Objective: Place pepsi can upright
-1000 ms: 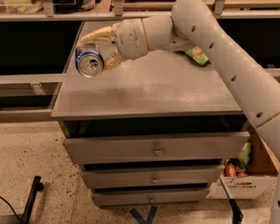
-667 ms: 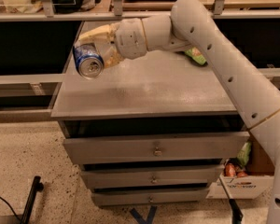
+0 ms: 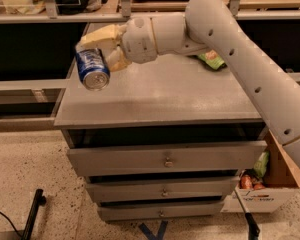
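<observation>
The pepsi can [image 3: 92, 68] is dark blue with a silver end facing the camera and down. It is tilted, held above the left part of the grey cabinet top [image 3: 165, 96]. My gripper [image 3: 101, 48] is shut on the pepsi can, with one cream finger [image 3: 101, 35] over its top and the other behind it on the right. The white arm reaches in from the right.
A green snack bag [image 3: 211, 60] lies at the back right of the cabinet top, behind the arm. The cabinet has three drawers [image 3: 165, 161] below. A cardboard box [image 3: 262, 186] with packets stands on the floor at the right. Shelving runs behind.
The gripper has turned the can, so that its silver end points more downward, and moved it slightly left and up.
</observation>
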`<state>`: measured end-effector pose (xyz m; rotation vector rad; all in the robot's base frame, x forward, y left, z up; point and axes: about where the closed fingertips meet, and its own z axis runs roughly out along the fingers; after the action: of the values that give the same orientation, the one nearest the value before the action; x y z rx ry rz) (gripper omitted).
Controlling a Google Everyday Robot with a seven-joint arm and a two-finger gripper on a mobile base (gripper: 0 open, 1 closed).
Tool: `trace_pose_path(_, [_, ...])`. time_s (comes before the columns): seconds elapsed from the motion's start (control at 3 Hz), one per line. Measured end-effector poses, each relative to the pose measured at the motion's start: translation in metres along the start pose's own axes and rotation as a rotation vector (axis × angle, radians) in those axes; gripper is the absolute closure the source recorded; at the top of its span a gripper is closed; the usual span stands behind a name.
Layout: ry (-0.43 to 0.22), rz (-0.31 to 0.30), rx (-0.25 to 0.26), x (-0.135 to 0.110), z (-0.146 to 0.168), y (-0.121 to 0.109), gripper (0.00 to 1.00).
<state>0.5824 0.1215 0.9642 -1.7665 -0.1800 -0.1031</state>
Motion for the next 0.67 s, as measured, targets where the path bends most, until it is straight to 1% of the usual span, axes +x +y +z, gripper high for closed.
trace_pose_path(0.67, [0.001,-0.004,-0.001,-0.0007,0.0034,0.0005,1.0])
